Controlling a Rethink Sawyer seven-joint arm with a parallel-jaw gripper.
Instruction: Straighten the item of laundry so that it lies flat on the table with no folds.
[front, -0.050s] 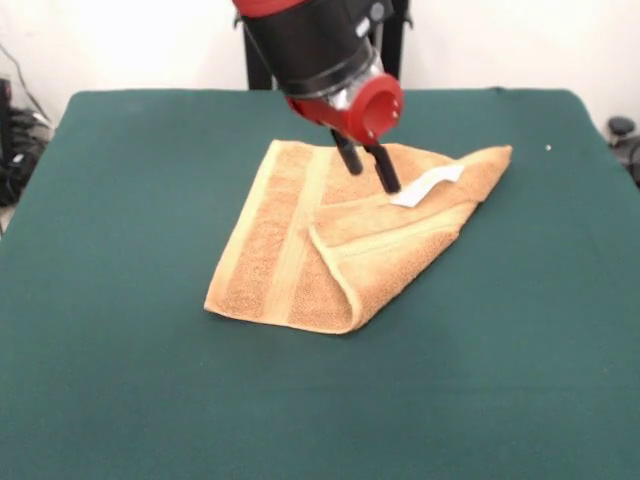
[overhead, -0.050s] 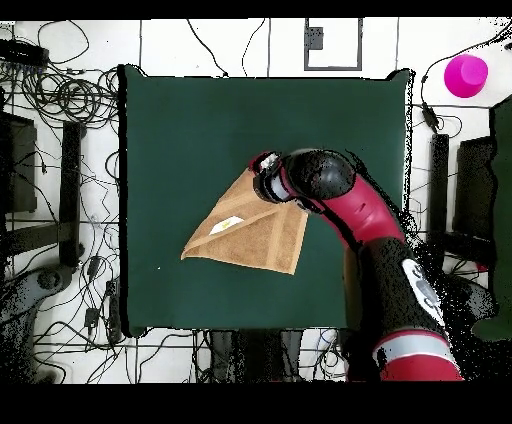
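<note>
Front view shows the towel (front, -0.050s: 330, 235) lying near the middle of the green worktop (front, -0.050s: 120, 380), one corner folded over onto itself so a doubled flap covers its right part; a white label (front, -0.050s: 428, 185) lies on top; the tool (front, -0.050s: 366, 168) hangs over the towel's far part, its two black fingers (front, -0.050s: 386, 170) slightly apart, gripping nothing.
</note>
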